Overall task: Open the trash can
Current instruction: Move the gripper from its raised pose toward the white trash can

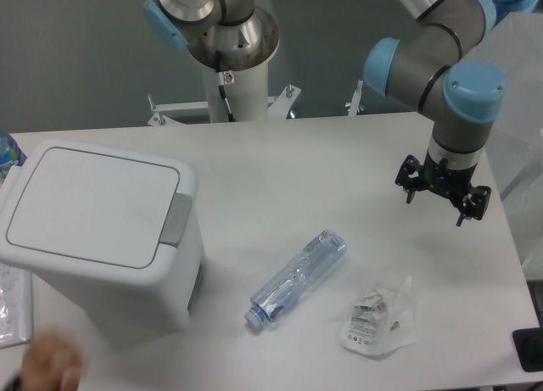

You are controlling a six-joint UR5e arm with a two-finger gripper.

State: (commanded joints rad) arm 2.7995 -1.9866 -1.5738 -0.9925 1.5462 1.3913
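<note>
Spread apart and empty, apparently, though small in view: two-finger gripper (443, 194) hovering over the table's right side, well apart from the large white plastic trash can (102, 238) at left. Stiff, light, probably slippery; best pressed at the grey rectangular push-button (176, 219), lid shut.

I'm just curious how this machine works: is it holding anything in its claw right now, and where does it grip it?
Nothing is held. The gripper hangs open above the bare white table, its fingers around nothing.
</note>
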